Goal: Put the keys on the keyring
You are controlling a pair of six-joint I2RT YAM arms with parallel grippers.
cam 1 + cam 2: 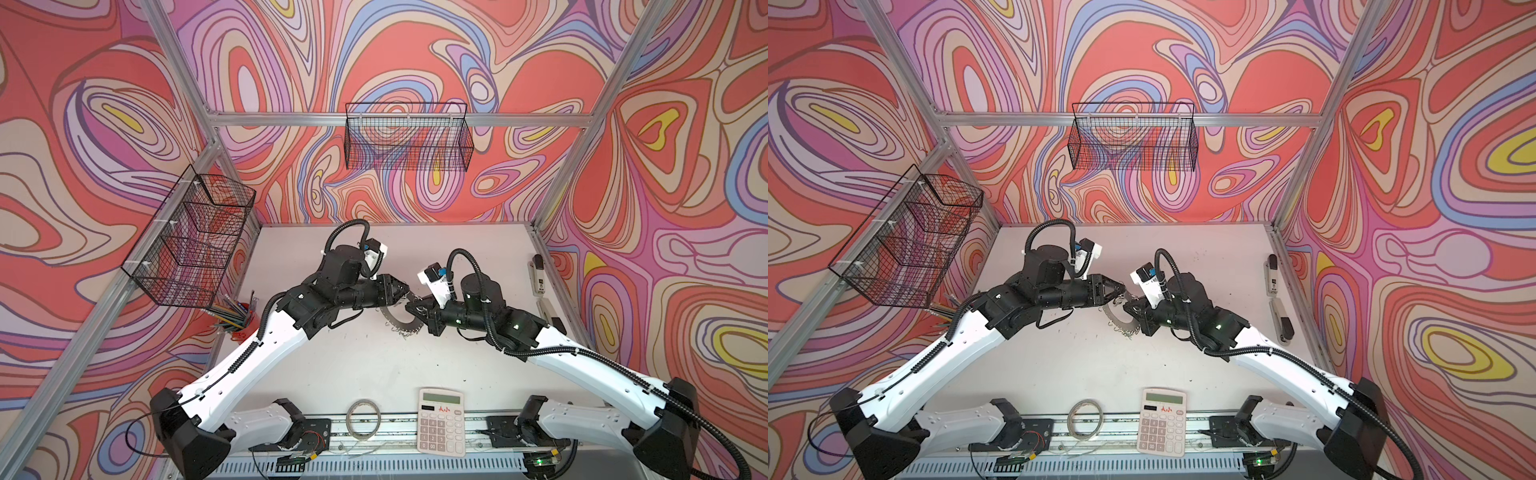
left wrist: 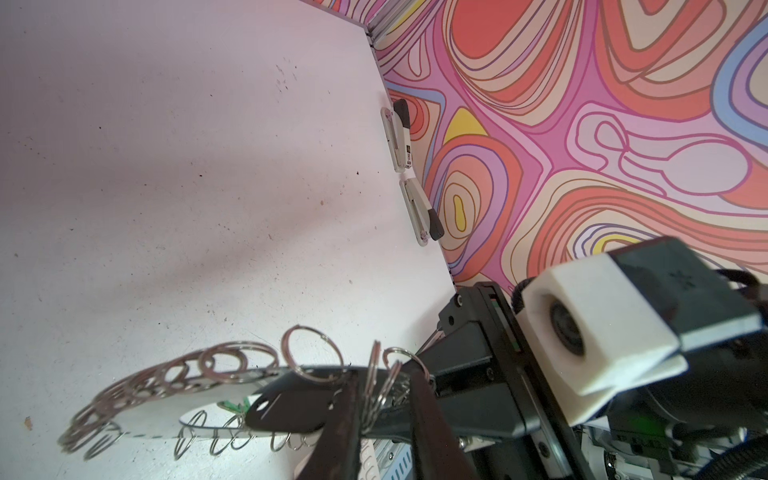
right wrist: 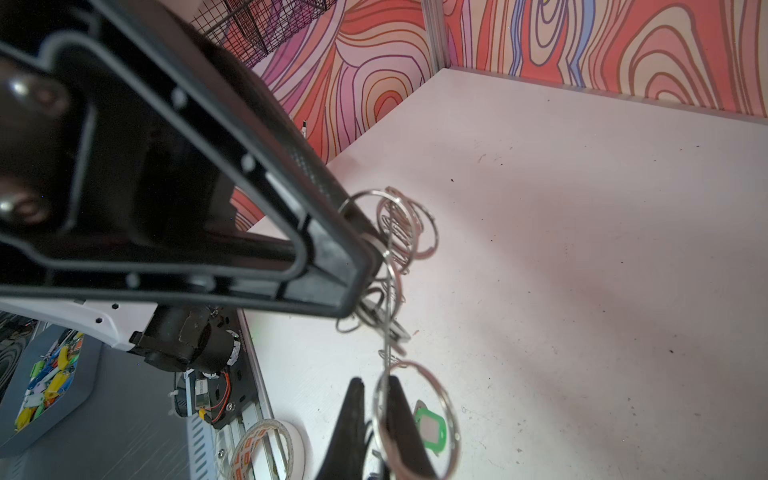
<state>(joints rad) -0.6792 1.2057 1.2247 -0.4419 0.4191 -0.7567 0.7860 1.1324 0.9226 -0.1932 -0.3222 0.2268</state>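
The keyring (image 1: 397, 322) (image 1: 1121, 319), a flat silver disc edged with wire loops, is held off the table mid-table between both arms. My right gripper (image 3: 374, 380) (image 1: 411, 308) is shut on its thin edge. My left gripper (image 2: 383, 374) (image 1: 405, 290) stands narrowly open at the opposite rim. Several wire loops (image 2: 376, 386) sit between its fingers, leaning on one finger, and a gap shows to the other. My right gripper's black fingertip lies against the disc beside that finger. The green key tag (image 3: 430, 428) hangs from the ring. The keys' metal blades are hidden.
A calculator (image 1: 440, 422) and a tape roll (image 1: 364, 417) lie at the front edge. Two staplers (image 1: 538, 276) (image 1: 548, 311) sit along the right wall. A pen cup (image 1: 237, 313) stands at the left under a wire basket (image 1: 191, 245). Another basket (image 1: 409, 139) hangs on the back wall.
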